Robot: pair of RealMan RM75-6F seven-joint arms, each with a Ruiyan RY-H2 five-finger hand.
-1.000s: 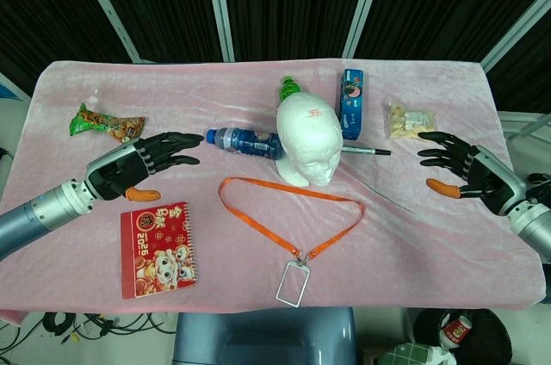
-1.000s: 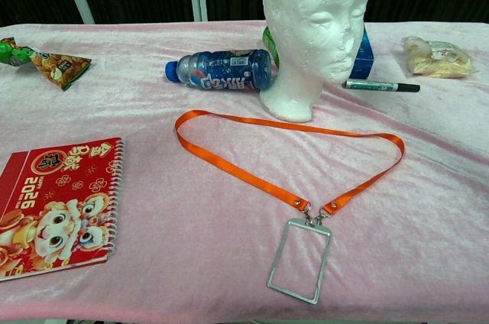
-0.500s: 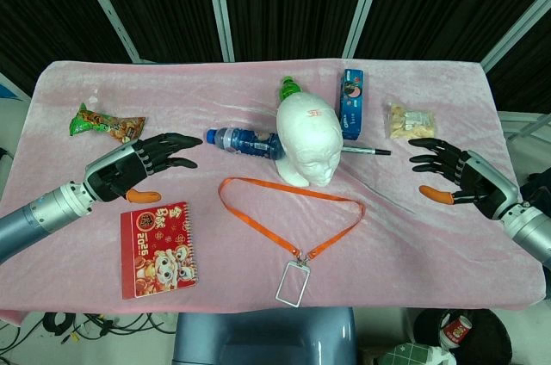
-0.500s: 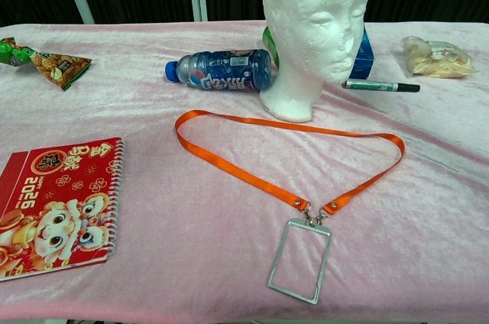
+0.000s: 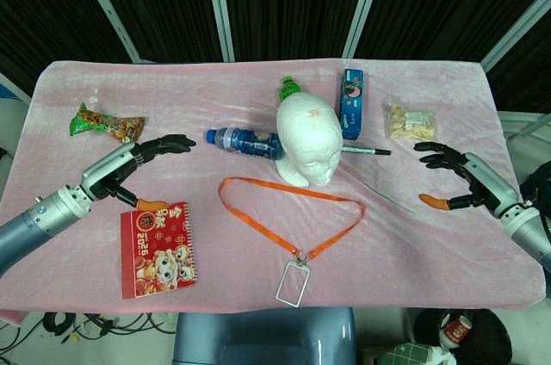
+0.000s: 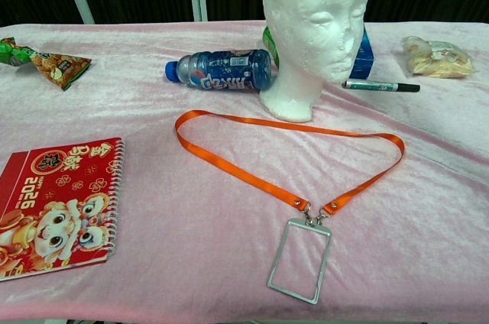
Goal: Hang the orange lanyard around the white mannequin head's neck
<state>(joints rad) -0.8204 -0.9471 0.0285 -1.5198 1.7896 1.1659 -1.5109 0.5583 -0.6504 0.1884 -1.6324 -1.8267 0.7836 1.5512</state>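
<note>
The orange fabric lanyard [image 6: 252, 154] is lying flat in a loop on the pink velvet-covered counter [image 5: 258, 81], just at 6 o'clock of the white foam mannequin head [image 5: 308, 139], with its clear rectangular badge holder [image 6: 299, 260] trailing toward the near edge. The mannequin head is standing upright, its neck bare.

The left hand [image 5: 129, 171] is hovering at 9 o'clock of the lanyard, its black fingers [image 5: 172, 143] released and spread, grasping nothing. The right hand [image 5: 461, 177] is hovering at 3 o'clock, likewise released and empty.

A blue plastic bottle [image 5: 244, 141] is lying on its side at 9 o'clock of the head, touching it. A black marker pen [image 5: 366, 151] is lying at 3 o'clock. A red spiral-bound notebook [image 5: 157, 248] is sitting just below the left hand.
</note>
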